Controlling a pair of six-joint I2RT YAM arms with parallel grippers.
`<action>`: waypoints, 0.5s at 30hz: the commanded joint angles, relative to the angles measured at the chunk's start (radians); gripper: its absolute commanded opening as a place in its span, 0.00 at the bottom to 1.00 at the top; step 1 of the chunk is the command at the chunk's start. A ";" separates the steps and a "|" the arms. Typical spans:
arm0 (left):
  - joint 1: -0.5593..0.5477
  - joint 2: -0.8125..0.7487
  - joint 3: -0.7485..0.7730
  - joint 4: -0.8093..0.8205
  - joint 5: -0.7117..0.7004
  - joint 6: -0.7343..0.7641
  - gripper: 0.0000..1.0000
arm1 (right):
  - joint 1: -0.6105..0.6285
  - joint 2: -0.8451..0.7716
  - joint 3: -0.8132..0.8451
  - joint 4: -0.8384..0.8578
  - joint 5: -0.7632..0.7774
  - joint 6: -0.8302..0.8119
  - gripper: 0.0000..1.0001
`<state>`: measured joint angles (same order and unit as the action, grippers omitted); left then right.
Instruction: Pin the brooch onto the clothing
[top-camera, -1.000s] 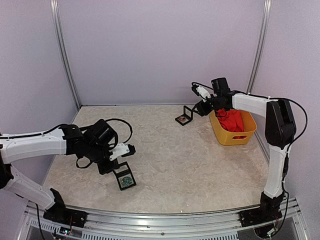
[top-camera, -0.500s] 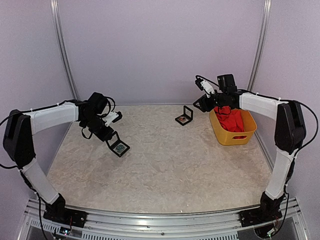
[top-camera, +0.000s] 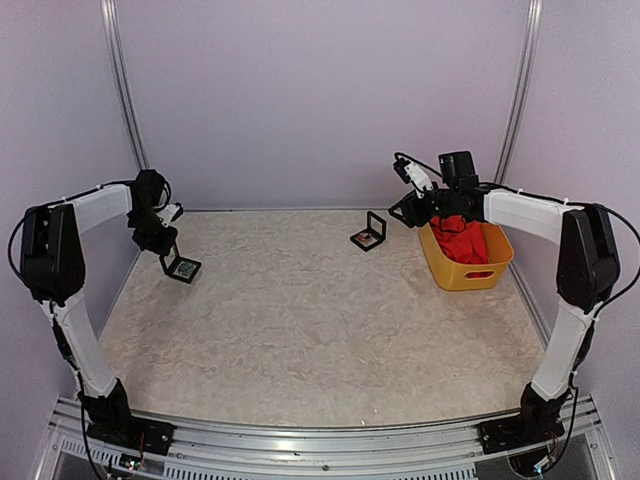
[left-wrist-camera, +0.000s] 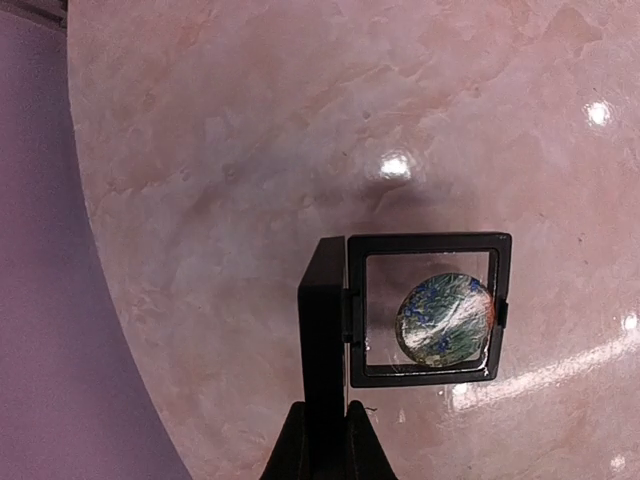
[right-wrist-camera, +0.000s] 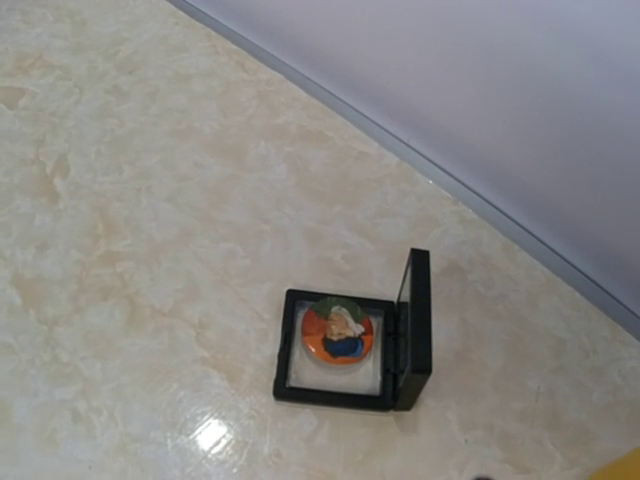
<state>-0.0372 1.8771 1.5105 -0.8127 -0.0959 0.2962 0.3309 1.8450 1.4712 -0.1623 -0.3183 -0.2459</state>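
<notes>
**Top external view.** The left gripper (top-camera: 160, 243) is clamped on a black display case (top-camera: 183, 268). The case hangs just below its fingers, over the far left of the table (top-camera: 320, 340) and close to the side wall. The right gripper (top-camera: 408, 211) hovers at the left rim of the yellow basket (top-camera: 470, 281). I cannot tell how wide its fingers stand. The red T-shirt (top-camera: 462, 240) lies bunched inside the basket, just beside and behind those fingers. A second case (top-camera: 369, 237) sits open on the table just beyond them on the other side.

**Left wrist view.** The fingertips pinch the case's black-framed, see-through lid edge-on. The clear window stands ahead and to the right of the fingertips, framing the green-and-blue brooch (left-wrist-camera: 443, 318).

**Right wrist view.** The arm's own fingers barely show. Ahead of them lies the second case (right-wrist-camera: 352, 345) with its lid upright, holding the orange brooch (right-wrist-camera: 341, 332).

**The step in hand.** My judgement is that nothing can be pinned until the shirt is out of the basket and spread flat. The right fingers should close on a fold of cloth, not on the basket wall. The narrow edge pinch on the left could let the case swing, so it is best set down level, well apart from where the shirt will lie.
</notes>
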 joint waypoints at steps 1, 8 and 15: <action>0.093 0.021 0.043 -0.013 -0.032 -0.020 0.00 | 0.004 -0.049 -0.022 0.015 -0.018 -0.002 0.60; 0.190 0.058 0.057 0.007 -0.045 -0.035 0.00 | 0.005 -0.061 -0.035 0.008 -0.012 -0.011 0.60; 0.212 0.093 0.087 0.006 -0.070 -0.035 0.00 | 0.004 -0.062 -0.032 0.003 -0.018 -0.010 0.61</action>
<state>0.1661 1.9572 1.5578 -0.8139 -0.1478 0.2703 0.3309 1.8263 1.4445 -0.1600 -0.3218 -0.2489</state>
